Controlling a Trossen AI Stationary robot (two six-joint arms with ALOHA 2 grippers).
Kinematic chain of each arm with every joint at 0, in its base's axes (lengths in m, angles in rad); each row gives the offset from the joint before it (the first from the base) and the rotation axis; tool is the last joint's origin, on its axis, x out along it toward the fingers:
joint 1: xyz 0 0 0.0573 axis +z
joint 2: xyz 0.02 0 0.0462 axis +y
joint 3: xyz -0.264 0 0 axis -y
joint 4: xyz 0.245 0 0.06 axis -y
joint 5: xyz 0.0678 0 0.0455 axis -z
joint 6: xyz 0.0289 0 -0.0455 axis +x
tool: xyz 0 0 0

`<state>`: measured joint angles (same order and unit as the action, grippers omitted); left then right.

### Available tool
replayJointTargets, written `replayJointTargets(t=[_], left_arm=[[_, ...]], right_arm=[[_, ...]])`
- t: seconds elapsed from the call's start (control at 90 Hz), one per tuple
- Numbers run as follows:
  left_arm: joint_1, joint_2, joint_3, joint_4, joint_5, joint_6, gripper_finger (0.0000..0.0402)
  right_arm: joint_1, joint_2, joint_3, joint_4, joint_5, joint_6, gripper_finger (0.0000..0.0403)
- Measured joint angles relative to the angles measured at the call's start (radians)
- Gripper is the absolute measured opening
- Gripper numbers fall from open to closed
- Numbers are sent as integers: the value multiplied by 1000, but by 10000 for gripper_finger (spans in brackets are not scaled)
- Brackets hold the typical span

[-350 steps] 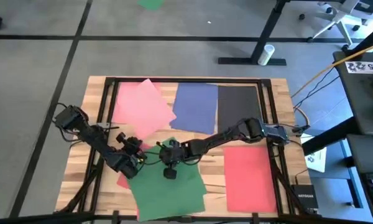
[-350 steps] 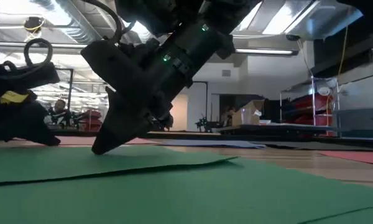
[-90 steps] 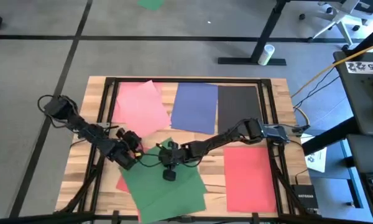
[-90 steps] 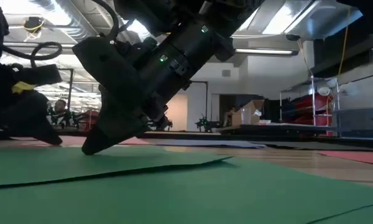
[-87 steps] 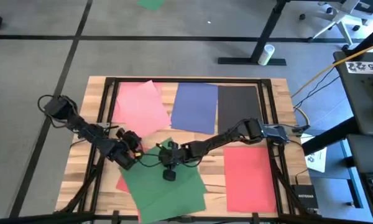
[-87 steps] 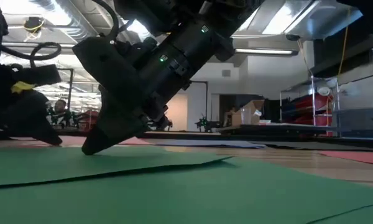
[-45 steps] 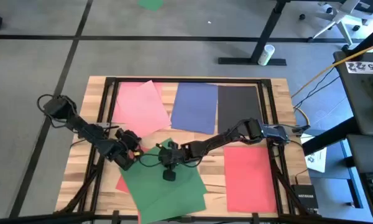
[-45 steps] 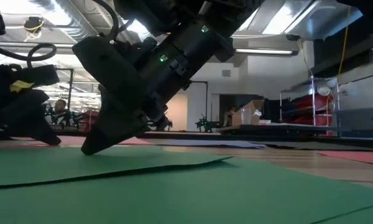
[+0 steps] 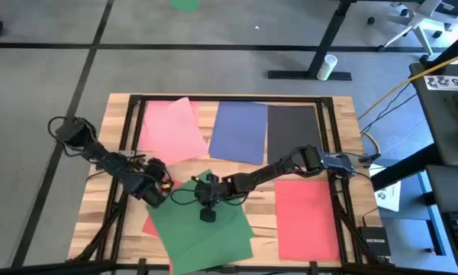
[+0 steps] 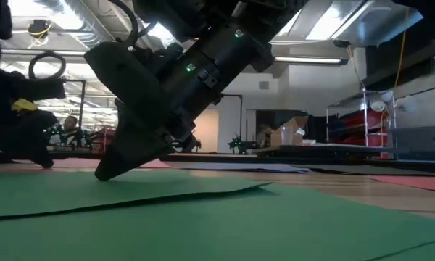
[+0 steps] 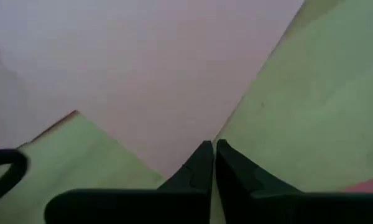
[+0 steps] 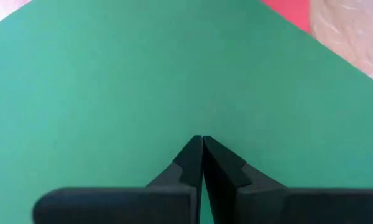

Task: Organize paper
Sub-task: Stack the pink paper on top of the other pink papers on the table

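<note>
Several paper sheets lie flat on the wooden table: pink (image 9: 172, 130), blue (image 9: 240, 131) and black (image 9: 292, 130) along the far side, red (image 9: 307, 218) at the near right, green (image 9: 202, 225) at the near middle. The green sheet covers part of another red sheet (image 9: 147, 224). My right gripper (image 9: 206, 200) is shut, tips down on the green sheet (image 12: 112, 81). My left gripper (image 9: 156, 191) is shut at the pink sheet's near corner (image 11: 143, 74). My left gripper sets its shut fingertips (image 11: 206, 155) on the pink sheet close to its near corner (image 11: 193, 127), pointing down. The sheet lies flat on the wood. My right gripper presses its shut fingertips (image 10: 103, 172) down on the green sheet's far part (image 12: 202, 124), slanting in from the table's right. The sheet stays flat under them.
A black frame (image 9: 214, 98) runs around the tabletop. Bare wood (image 9: 263, 172) shows between the sheets in the middle. The green sheet's edge (image 10: 225, 190) rises slightly off the table in the low view. A cable and a small box (image 9: 372, 243) sit at the right edge.
My left gripper has gone a little toward the table's left edge, staying shut and low. My right gripper has kept still on the green sheet.
</note>
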<state>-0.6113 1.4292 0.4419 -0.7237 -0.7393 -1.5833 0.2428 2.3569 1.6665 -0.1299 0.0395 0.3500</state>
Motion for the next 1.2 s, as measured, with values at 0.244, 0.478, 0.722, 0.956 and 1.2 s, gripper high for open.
replayJointTargets(t=[0.244, 0.478, 0.722, 0.956, 1.2], left_arm=[[42, 0, 1, -82, 48, -45, 0], [-29, 0, 56, -75, 56, -71, 0], [26, 0, 89, -67, -206, 4, 0], [101, 2, -10, 216, -86, 210, 0], [74, 2, -28, 101, -44, 90, 0]], right_arm=[[0, 0, 0, 0, 0, 0, 0], [0, 0, 0, 0, 0, 0, 0], [0, 0, 0, 0, 1, 0, 0], [0, 0, 1, 0, 1, 0, 0], [0, 0, 1, 0, 0, -10, 0]])
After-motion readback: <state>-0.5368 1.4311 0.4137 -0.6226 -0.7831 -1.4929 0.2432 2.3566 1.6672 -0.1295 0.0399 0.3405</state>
